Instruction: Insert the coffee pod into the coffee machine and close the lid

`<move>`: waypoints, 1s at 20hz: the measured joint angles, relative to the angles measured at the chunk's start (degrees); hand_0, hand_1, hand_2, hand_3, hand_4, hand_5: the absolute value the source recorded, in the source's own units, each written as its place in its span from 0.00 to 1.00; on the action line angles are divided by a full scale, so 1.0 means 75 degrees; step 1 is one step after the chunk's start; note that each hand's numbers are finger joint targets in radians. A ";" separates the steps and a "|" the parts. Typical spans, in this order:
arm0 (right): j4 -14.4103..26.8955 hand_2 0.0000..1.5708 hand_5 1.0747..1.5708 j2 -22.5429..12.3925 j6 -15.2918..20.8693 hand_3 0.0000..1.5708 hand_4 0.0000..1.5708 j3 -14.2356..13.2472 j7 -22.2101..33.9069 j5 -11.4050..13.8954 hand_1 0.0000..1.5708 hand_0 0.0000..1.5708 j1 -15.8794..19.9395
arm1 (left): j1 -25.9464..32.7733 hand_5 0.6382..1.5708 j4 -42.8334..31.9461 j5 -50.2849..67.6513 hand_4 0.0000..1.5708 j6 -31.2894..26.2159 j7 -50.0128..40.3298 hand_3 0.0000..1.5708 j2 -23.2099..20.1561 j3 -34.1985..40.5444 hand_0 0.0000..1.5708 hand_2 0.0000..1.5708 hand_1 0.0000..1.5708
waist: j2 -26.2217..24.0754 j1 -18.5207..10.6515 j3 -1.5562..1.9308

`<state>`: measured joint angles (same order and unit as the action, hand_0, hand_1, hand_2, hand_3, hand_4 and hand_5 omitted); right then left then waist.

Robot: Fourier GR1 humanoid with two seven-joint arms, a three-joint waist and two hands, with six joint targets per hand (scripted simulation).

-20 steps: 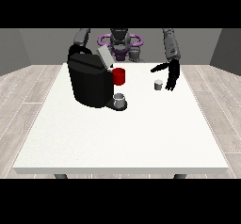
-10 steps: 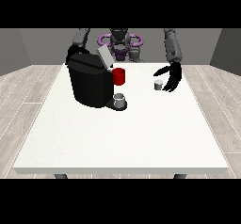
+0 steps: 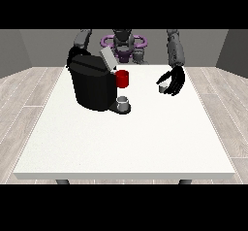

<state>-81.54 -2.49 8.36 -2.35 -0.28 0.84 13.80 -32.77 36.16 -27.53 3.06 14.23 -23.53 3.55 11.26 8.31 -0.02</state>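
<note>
The black coffee machine stands at the table's left back, its grey lid tilted up and open. A small grey cup sits on its drip base. The little grey coffee pod stands on the table to the right of the machine. The hand at the view's right hovers right beside the pod, fingers curved downward and thumb just above it; the pod still rests on the table. The hand at the view's left is mostly hidden behind the machine's back corner.
The machine's red pod holder juts from its right side, above the grey cup. The white table stretches wide toward the camera. The robot's torso is behind the far edge.
The hand at the view's right has lowered slightly onto the pod's side and its fingers have curved inward. The machine, lid, pod holder and pod stay put.
</note>
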 measured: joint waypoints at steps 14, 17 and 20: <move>-0.0145 0.00 1.00 0.0230 0.0169 0.00 0.27 0.0195 -0.0251 -0.0101 0.00 0.00 -0.0192 | -0.0382 1.00 -0.0775 -0.0836 0.35 0.0735 0.0662 0.90 -0.0255 -0.0071 0.84 0.91 0.84 | 0.0172 0.0146 0.0008; -0.0017 0.00 1.00 0.0249 0.0203 0.00 0.27 0.0176 -0.0216 -0.0137 0.00 0.00 -0.0299 | -0.0483 1.00 -0.0714 -0.0887 0.40 0.0487 0.0762 0.90 -0.0219 -0.0143 0.94 0.94 0.94 | -0.0099 0.0074 0.0004; 0.0328 0.00 1.00 0.0177 0.0156 0.00 0.29 -0.0041 -0.0284 -0.0271 0.00 0.00 -0.0227 | -0.0757 1.00 -0.0476 -0.0838 0.37 0.0103 0.0868 0.86 -0.0181 -0.0188 0.88 0.90 0.88 | -0.0239 -0.0047 0.0004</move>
<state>-79.08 -1.16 9.53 -2.66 -2.40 -1.20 12.09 -38.44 32.59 -33.82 3.83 20.74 -24.89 2.14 9.47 7.95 0.01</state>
